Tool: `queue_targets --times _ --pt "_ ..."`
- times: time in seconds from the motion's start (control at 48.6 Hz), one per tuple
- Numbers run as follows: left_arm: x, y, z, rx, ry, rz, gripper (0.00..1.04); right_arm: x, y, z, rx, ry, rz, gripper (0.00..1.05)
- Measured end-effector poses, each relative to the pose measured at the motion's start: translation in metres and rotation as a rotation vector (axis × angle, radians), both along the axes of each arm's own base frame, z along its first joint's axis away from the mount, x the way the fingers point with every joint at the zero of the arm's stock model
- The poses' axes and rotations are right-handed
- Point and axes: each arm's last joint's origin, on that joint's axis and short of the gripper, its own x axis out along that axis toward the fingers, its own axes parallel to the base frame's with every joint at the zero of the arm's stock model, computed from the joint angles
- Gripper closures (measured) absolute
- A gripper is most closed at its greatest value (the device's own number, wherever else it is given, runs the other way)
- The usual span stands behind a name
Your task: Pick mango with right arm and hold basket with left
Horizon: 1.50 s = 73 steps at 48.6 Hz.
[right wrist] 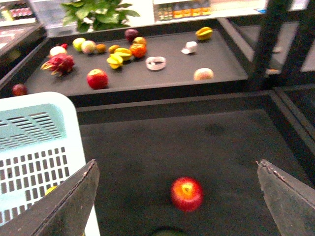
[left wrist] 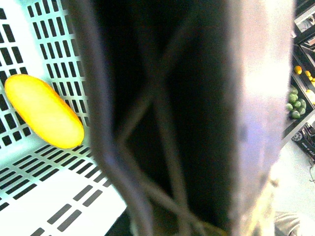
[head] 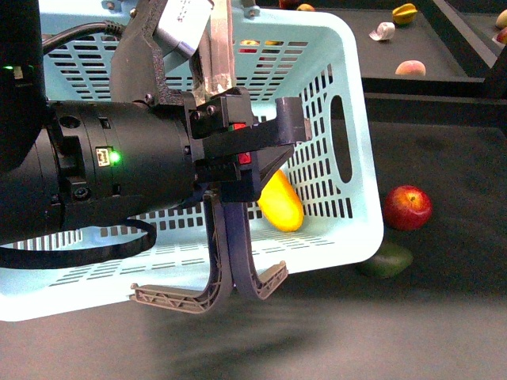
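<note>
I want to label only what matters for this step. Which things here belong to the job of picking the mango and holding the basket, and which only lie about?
For the job:
- smooth oval yellow-orange mango
- large light-blue slotted plastic basket holding it

Only lying about:
- round red apple
- dark green avocado
- ridged yellow starfruit, farther back

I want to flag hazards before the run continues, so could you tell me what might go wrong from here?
The right gripper hangs open toward the red apple, not the mango, so it may take the wrong fruit. The mango lies inside the basket, close by the left arm, so reaching in risks an arm collision.
</note>
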Motion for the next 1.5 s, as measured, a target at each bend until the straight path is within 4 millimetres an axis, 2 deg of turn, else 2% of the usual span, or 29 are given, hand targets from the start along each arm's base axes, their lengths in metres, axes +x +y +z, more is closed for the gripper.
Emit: queue_targets --times 0.082,0.123,0.37,0.452,0.514,0.576,0.822,0.905,0.946,1.048,1.501 --pt "0.0 0.0 0.0 0.0 -0.001 -0.003 0.89 -0.018 -0.004 0.0 -0.011 -0.038 -0.096 0.08" --pt "0.0 0.0 0.0 0.0 -0.001 -0.003 0.89 -0.021 -0.004 0.001 -0.01 -0.052 -0.109 0.08" --pt "0.0 -0.001 0.0 0.0 0.0 -0.006 0.89 -0.023 -0.004 0.004 -0.007 -0.067 -0.107 0.08" --pt "0.0 0.0 0.0 0.0 0.0 -0.004 0.89 -0.029 -0.006 0.0 -0.042 -0.168 0.058 0.24" --pt "0.0 0.0 0.0 0.004 -0.004 -0.001 0.89 -0.035 -0.008 -0.002 -0.073 -0.187 0.1 0.37" --pt "0.0 0.0 0.0 0.002 -0.002 -0.001 0.89 -0.042 -0.011 -0.005 -0.089 -0.189 0.103 0.49" --pt "0.0 0.0 0.0 0.002 -0.002 -0.002 0.89 -0.056 -0.022 -0.01 -0.102 -0.186 0.119 0.81" --pt "0.0 0.0 0.0 0.001 -0.001 -0.005 0.89 -0.062 -0.025 -0.013 -0.105 -0.189 0.094 0.99" --pt "0.0 0.0 0.0 0.001 -0.002 -0.005 0.89 -0.065 -0.025 -0.016 -0.11 -0.204 0.096 1.04" --pt "0.0 0.0 0.0 0.001 -0.002 -0.006 0.89 -0.072 -0.025 -0.024 -0.108 -0.177 0.099 1.03" --pt "0.0 0.0 0.0 0.002 -0.002 -0.003 0.89 -0.09 -0.025 -0.017 -0.109 -0.206 0.099 1.03"
